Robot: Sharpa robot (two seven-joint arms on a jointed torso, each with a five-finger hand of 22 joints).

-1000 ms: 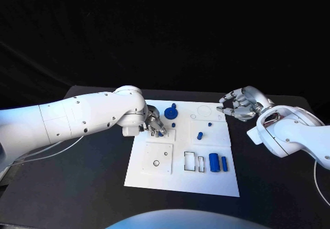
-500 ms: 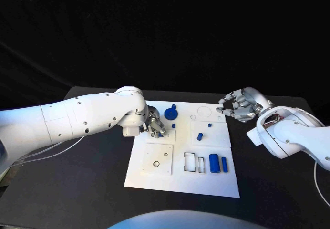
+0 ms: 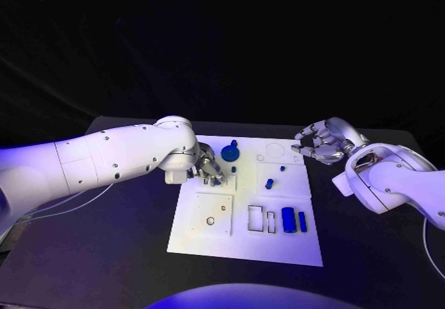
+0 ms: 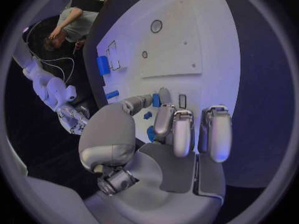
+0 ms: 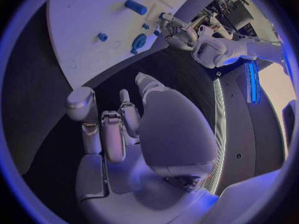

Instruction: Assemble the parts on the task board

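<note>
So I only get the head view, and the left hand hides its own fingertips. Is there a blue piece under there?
Observer: Yes. The left wrist view shows a small blue part on the task board, between the left hand's thumb and a finger. I can't tell if it's pinched.
Operator: And is there anything in the right hand?
Observer: No. In the right wrist view the right hand's palm is bare. It hangs over the black table, beside the board.
</note>
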